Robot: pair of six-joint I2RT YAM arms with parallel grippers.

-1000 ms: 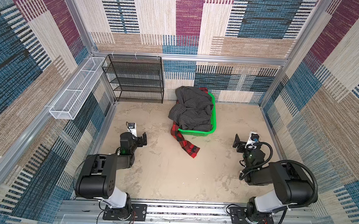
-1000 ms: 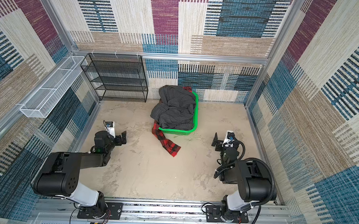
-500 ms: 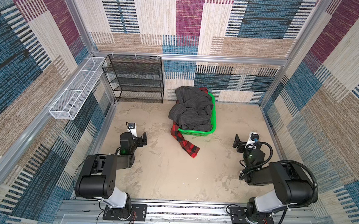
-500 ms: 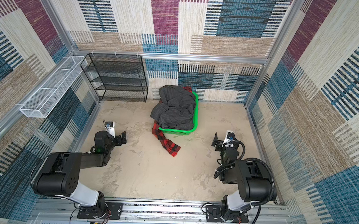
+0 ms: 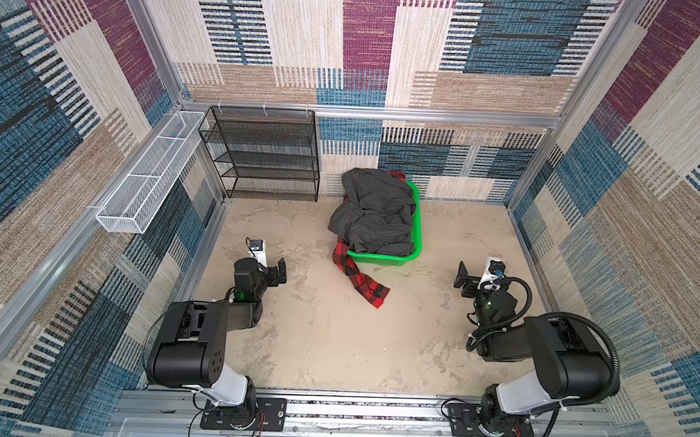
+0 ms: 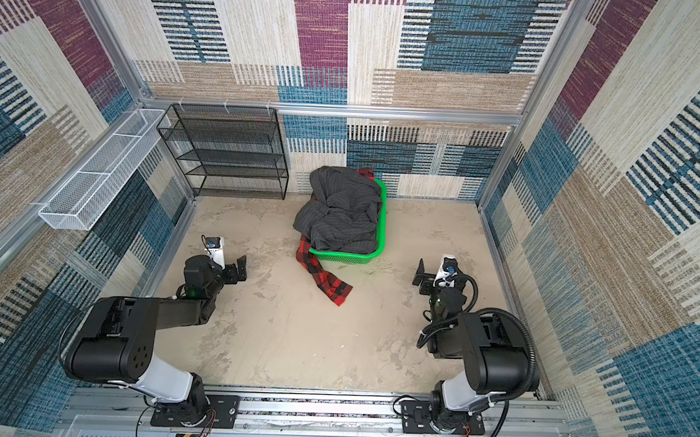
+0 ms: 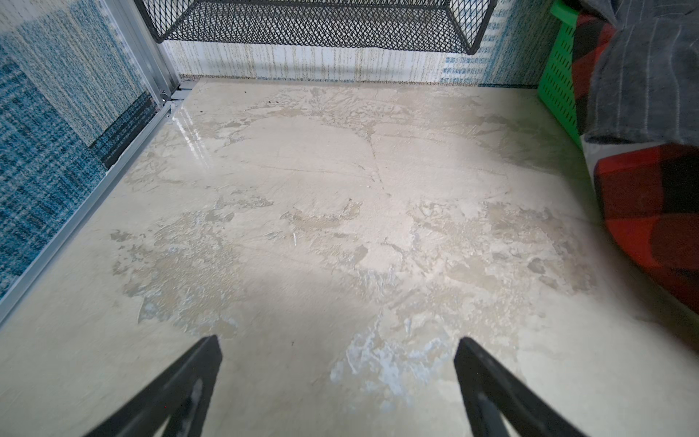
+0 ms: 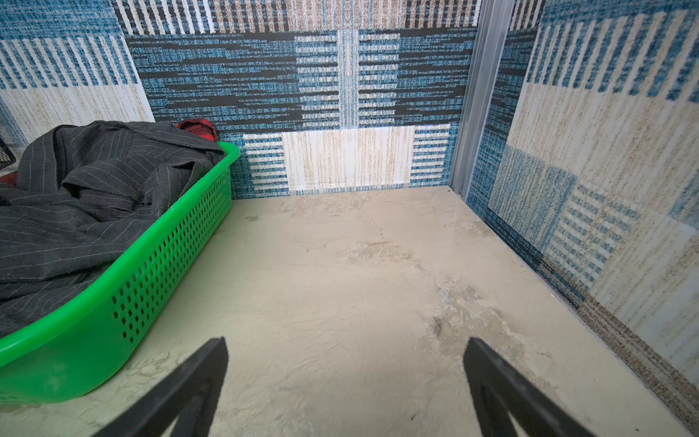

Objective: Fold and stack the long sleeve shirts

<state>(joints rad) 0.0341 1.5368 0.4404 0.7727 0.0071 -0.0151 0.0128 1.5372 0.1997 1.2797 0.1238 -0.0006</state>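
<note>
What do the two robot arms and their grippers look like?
Left arm and right arm are black, with bulky rounded joints and white lower links. A ribbed black hose loops over the right one. Left gripper and right gripper have slim black tapered fingers.

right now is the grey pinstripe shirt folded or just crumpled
Crumpled, not folded: the grey pinstripe shirt lies heaped in loose creases in the green basket, spilling over its rim.

Black arms point(image 5: 191, 343), white bases point(image 5: 230, 385), ribbed black cable point(image 5: 612, 356).
</note>
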